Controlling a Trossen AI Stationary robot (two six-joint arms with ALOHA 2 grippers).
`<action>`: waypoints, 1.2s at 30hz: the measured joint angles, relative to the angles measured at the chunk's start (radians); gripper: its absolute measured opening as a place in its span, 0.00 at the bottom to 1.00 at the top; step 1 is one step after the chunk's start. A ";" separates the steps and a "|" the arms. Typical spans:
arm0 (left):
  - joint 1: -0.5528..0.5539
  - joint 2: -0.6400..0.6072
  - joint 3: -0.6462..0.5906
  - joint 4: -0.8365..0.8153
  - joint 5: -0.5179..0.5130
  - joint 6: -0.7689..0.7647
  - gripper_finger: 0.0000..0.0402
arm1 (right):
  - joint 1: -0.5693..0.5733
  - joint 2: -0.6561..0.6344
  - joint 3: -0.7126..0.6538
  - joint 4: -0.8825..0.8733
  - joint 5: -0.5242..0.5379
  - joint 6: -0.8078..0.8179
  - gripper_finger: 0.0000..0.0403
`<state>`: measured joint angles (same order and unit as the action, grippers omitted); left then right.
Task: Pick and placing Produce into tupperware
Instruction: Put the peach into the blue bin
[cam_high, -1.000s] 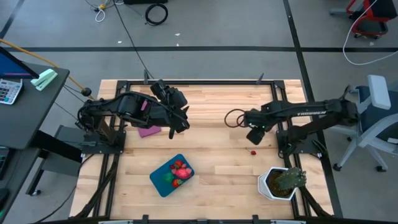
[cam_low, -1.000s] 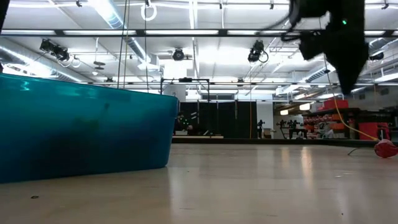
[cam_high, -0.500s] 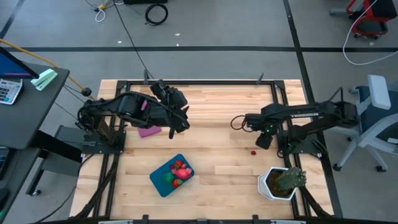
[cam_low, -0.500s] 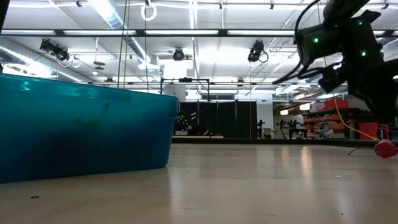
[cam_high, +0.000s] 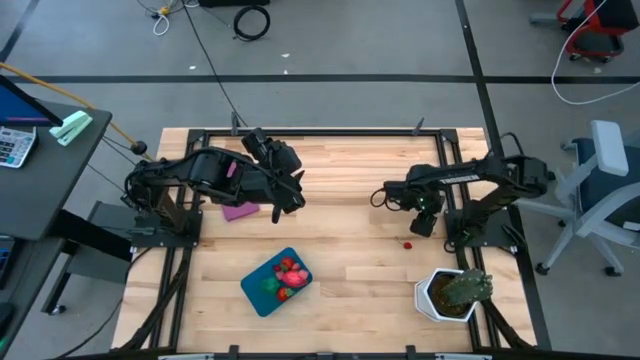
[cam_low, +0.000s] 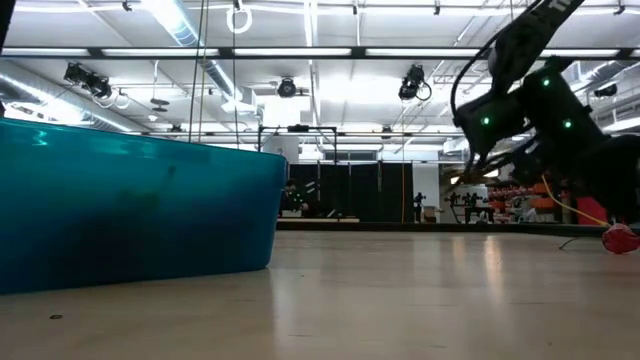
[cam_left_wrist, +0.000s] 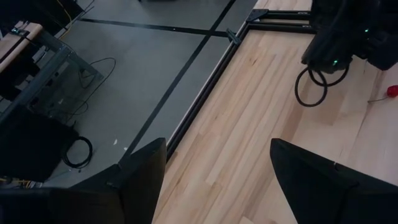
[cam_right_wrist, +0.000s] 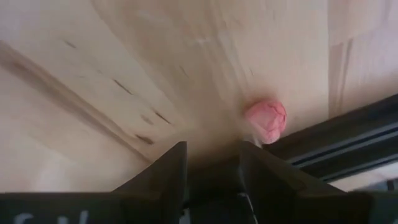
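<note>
Right pincer (cam_high: 424, 226) released above red produce (cam_high: 408, 242), left pincer (cam_high: 291, 188) released, no legible writing

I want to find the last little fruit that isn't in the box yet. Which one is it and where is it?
Look at the right half of the wooden table, where the right gripper hangs low. Just below it lies one tiny red fruit, alone on bare wood. The other toy pieces are piled in the teal tupperware; the spiky potted plant is far bigger and green.
</note>
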<state>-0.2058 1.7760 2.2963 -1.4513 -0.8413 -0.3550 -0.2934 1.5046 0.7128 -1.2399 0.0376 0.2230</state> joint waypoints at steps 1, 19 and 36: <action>0.000 0.000 0.000 0.000 0.000 0.000 0.72 | -0.011 0.013 0.000 -0.006 0.000 -0.003 0.39; 0.000 0.000 0.000 -0.002 0.000 0.027 0.72 | -0.135 0.034 0.000 0.022 0.076 -0.024 0.39; 0.000 0.000 0.000 -0.006 0.000 0.028 0.72 | -0.224 0.135 0.000 0.060 0.065 -0.010 0.39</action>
<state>-0.2058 1.7760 2.2963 -1.4570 -0.8413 -0.3271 -0.5175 1.6394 0.7132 -1.1803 0.1028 0.2127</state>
